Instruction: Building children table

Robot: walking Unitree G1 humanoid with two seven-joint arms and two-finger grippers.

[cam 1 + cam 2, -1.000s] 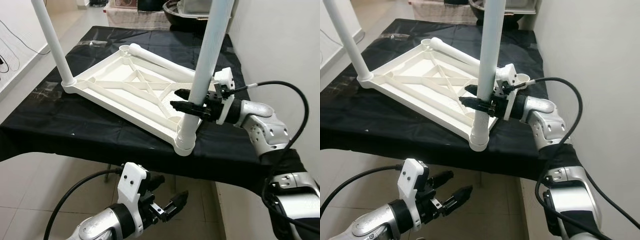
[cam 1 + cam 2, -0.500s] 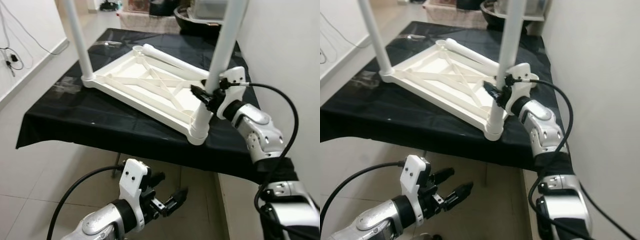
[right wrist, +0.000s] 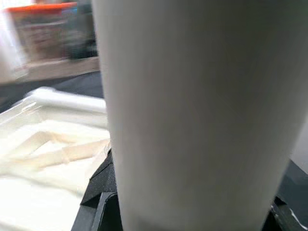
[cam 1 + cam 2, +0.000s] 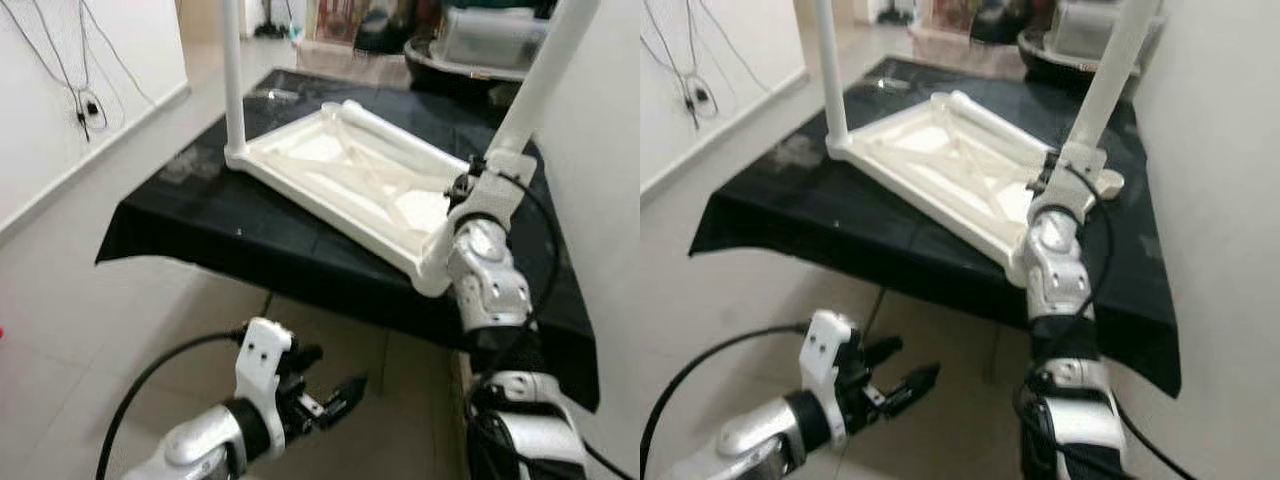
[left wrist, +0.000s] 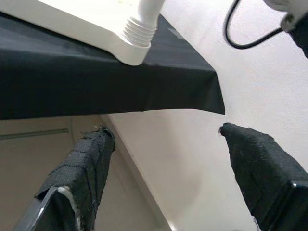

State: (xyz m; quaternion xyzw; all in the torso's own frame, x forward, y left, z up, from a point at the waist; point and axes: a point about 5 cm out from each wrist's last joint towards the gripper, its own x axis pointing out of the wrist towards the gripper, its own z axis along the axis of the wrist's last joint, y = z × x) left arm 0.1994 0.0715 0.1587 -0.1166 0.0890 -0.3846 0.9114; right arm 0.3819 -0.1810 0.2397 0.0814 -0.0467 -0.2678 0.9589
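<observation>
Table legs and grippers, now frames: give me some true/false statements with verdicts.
1. The white tabletop lies underside up on the black cloth. True.
2. The right gripper is at the near leg. True.
3. The left gripper holds a leg. False: it hangs empty below the table edge, jaws open.
4. All four legs stand upright. False: two stand; a loose leg lies on the tabletop.

My smooth, faintly glossy white plastic tabletop (image 4: 350, 185) and its matching plastic legs (image 4: 1110, 75) rest on matt black cloth (image 4: 250, 240), while my left gripper's fingers (image 5: 82, 178) look wrapped in rough, dull black fabric tape.
</observation>
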